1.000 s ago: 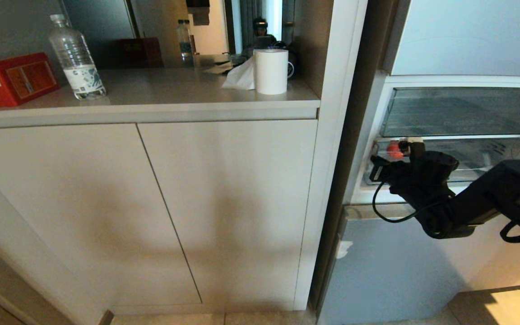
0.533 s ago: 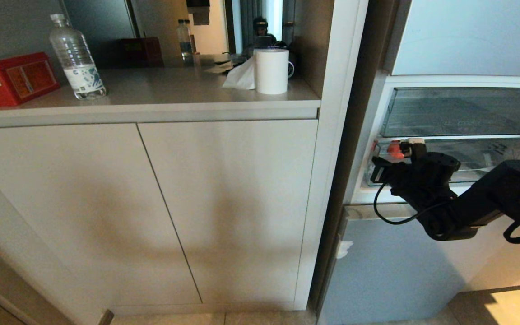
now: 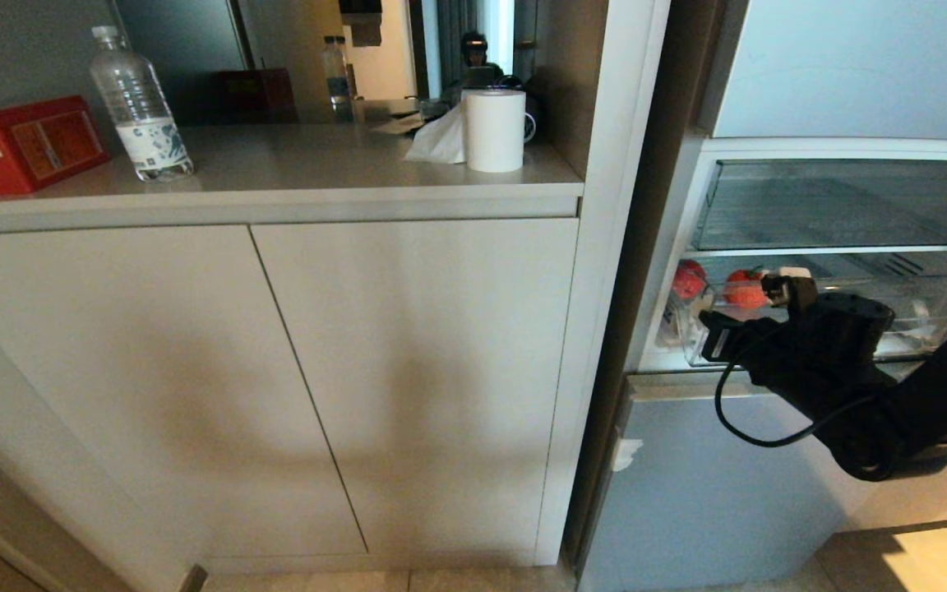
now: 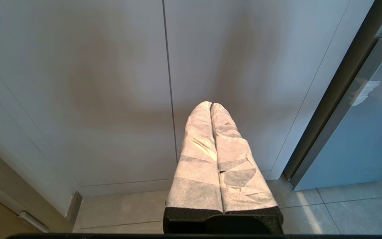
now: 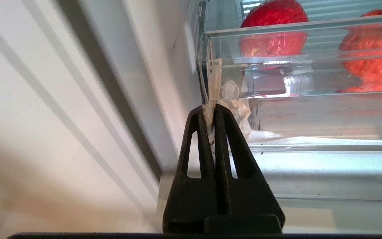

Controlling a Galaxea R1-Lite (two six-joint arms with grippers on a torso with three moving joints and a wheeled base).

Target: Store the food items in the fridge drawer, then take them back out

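We are seeing the right gripper [image 5: 211, 111] clamping what appears to be a tape tab [image 5: 213, 78] at the fridge drawer [image 5: 303, 39] corner, two food items [image 5: 270, 30] sitting just beyond.

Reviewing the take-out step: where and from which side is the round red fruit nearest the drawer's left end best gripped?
Grip the round red fruit across its widest middle, coming from above over the clear drawer front wall. That wall stands in front of its lower half, so a level approach is probably blocked. The right gripper is shut on a pull tab there.
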